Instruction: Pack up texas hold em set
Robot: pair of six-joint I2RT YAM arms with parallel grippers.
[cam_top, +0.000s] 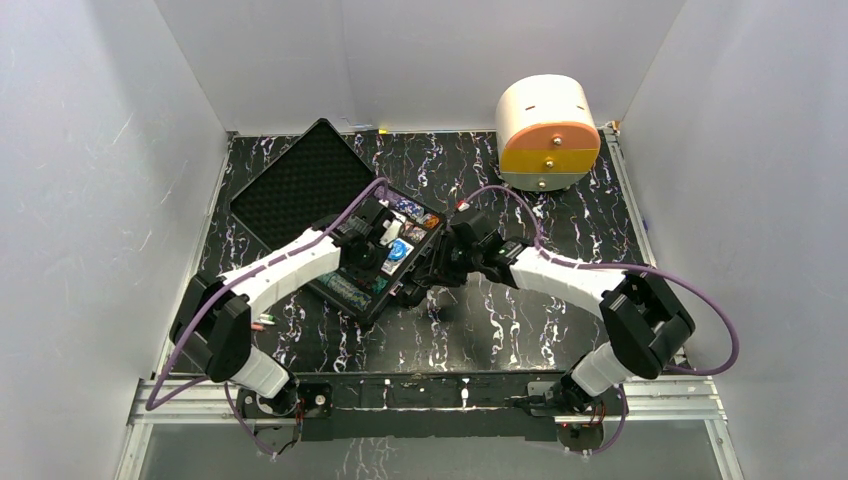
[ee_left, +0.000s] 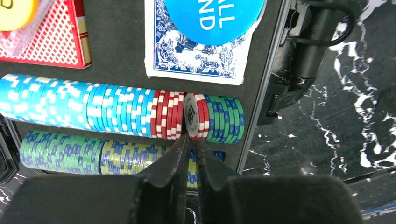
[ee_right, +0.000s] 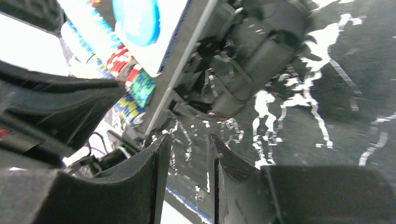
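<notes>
Black marbled counter (cam_top: 600, 200): your left pincer (ee_left: 190, 140), nearly closed and holding nothing, points across the chip row (ee_left: 116, 114) at its gap.

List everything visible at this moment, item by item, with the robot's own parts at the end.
case: one, black, open at table centre-left, foam-lined lid laid back to the far left
chip rows: four; of the near two, upper row light blue, red and green, lower row green and yellow-blue, in the case
red card deck: one, in the case beside the blue deck
blue card deck: one, above the upper chip row
blue disc: one, lying on the blue deck
yellow disc: one, at the red deck
drawer box: one, white and orange, far right of table
pens: red and green, count unclear, by the left arm
table: one, black marbled
left claw: nearly shut, tips at the upper chip row
right claw: slightly open, empty, at the case's right edge
</notes>
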